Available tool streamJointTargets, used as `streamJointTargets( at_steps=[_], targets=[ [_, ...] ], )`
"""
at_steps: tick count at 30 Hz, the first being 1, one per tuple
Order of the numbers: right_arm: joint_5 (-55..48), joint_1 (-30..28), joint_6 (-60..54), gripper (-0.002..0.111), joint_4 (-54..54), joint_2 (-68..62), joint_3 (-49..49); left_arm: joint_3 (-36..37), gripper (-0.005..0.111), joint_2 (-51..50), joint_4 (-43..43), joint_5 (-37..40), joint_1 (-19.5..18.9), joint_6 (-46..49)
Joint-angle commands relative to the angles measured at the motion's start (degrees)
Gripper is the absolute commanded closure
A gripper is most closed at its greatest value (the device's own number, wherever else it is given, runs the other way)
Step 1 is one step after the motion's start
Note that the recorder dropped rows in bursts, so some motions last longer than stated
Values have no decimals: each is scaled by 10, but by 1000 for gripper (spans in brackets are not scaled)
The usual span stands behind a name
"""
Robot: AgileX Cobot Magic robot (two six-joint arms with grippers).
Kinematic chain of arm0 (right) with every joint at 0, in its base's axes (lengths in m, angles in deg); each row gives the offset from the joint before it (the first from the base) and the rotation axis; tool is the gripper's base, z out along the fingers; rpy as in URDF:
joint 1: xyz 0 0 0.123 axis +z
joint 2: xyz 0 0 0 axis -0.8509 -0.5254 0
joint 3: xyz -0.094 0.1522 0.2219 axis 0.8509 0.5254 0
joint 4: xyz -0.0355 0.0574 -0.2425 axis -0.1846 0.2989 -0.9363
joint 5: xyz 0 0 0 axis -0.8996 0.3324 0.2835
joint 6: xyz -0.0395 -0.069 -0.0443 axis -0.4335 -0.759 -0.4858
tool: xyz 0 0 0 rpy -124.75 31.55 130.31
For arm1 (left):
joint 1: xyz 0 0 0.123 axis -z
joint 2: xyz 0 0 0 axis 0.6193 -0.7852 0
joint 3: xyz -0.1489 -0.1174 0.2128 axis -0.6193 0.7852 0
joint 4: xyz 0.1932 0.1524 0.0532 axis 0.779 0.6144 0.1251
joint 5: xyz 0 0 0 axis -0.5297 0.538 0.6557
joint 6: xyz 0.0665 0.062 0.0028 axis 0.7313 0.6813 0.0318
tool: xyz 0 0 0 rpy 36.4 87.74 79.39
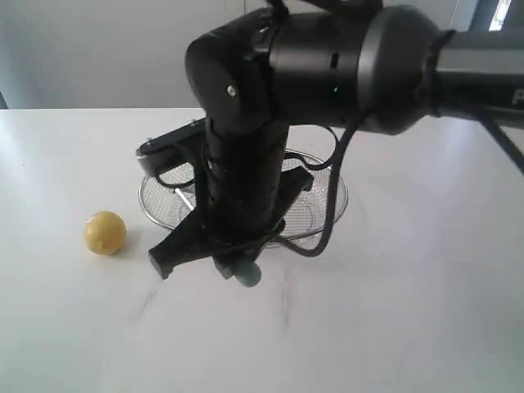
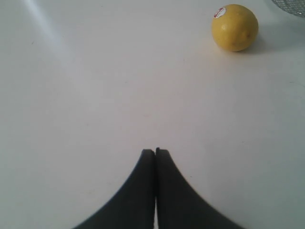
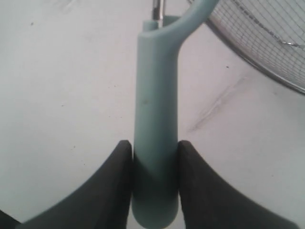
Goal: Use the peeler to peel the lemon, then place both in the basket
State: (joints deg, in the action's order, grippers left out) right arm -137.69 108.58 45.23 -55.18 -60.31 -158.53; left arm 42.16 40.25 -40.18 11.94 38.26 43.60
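The yellow lemon (image 1: 105, 232) lies on the white table left of the basket (image 1: 337, 199); in the left wrist view the lemon (image 2: 234, 27) carries a small red-and-white sticker. My left gripper (image 2: 155, 151) is shut and empty, hovering over bare table a good way from the lemon. My right gripper (image 3: 155, 145) is shut on the pale teal handle of the peeler (image 3: 155, 95), just in front of the basket (image 3: 248, 59). The metal head runs out of that view. In the exterior view only the handle's butt end (image 1: 248, 274) peeks out below the right arm.
The bulky black right arm (image 1: 327, 65) reaches in from the right and hides much of the wire basket. A corner of the basket (image 2: 290, 5) shows in the left wrist view. White table spreads in front and to the right.
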Motion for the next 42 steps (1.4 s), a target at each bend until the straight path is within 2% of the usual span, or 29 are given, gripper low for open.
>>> streamJointTargets(
  at_steps=[1,10,18,27,34,42],
  targets=[
    [-5,-37,-23,108,23,26,13,5,107,3,-3,5,1,2],
    [10,-122,-37,108,50,90,71,5,107,3,-3,5,1,2],
    [43,-210,-109,108,151,137,138,5,107,3,-3,5,1,2],
    [46,-287,-170,108,188,174,200,5,107,3,-3,5,1,3],
    [47,-323,-212,108,230,179,221,5,107,3,-3,5,1,3],
    [56,-326,-212,108,230,179,224,5,107,3,-3,5,1,3]
  ],
)
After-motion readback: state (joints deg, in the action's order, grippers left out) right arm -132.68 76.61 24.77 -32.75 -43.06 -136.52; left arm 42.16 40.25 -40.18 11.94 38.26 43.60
